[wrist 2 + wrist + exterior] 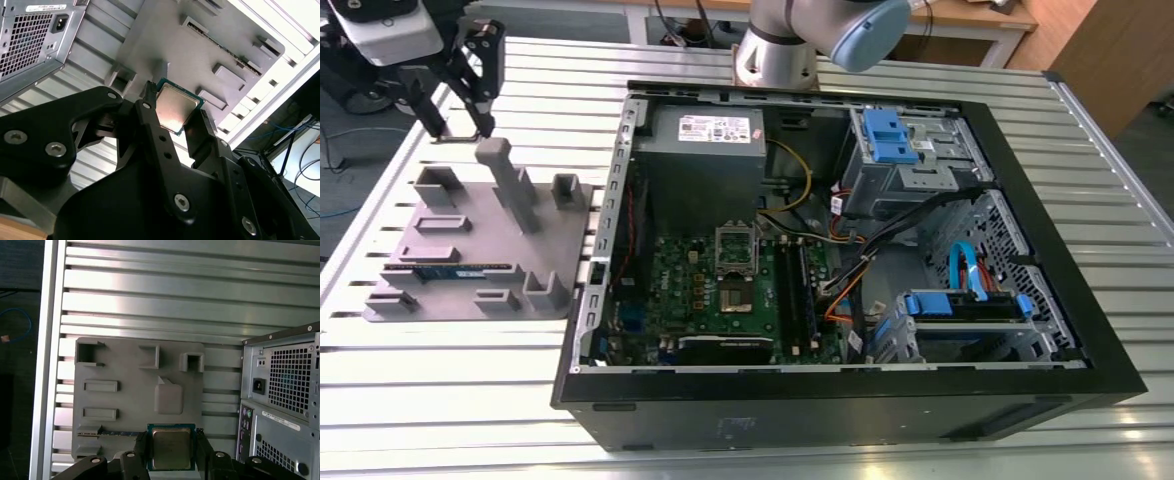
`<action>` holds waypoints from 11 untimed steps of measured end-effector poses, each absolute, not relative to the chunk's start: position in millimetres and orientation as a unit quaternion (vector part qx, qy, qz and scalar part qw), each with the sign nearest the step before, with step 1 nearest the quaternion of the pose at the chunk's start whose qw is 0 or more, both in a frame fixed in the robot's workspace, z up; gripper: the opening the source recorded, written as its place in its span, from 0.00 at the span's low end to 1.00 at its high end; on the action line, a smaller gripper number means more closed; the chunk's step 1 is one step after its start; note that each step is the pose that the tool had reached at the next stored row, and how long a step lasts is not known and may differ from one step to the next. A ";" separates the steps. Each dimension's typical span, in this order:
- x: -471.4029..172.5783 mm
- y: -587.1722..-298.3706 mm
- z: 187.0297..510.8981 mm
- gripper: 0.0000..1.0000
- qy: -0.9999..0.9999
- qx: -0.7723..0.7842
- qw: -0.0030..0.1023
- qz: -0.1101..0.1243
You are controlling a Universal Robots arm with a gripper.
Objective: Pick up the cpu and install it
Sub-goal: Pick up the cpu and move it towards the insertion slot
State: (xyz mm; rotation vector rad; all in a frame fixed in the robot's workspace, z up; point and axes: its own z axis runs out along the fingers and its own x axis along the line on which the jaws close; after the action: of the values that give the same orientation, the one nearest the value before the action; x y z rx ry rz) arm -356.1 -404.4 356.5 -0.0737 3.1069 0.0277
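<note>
- cpu (171,447) is held between the two black fingers of the gripper (171,449), metal top facing the camera in both wrist views (175,107).
- The jaws are closed onto opposite edges of the cpu.
- In the exterior view the gripper (460,125) is seen raised at the far end of the grey tray (467,235), toward that view's left.
- A memory stick (120,432) is seated in one slot of the tray; its other raised holders are seen unfilled.
- The open computer case (854,390) lies beside the tray on the slatted metal table (454,400).
- Inside the case a green motherboard (707,290), its processor socket (736,245), a grey power supply (700,130) and blue drive brackets (881,130) are housed.
</note>
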 end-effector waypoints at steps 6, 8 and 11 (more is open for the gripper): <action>-354.5 -404.4 356.5 0.47 1.000 -0.024 0.017 0.009; -354.5 -404.4 356.7 0.47 1.000 -0.024 0.017 0.009; -354.5 -404.4 359.3 0.47 1.000 -0.024 0.017 0.009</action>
State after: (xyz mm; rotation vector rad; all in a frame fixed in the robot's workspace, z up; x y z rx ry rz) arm -354.5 -404.4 359.3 -0.0737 3.1069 0.0278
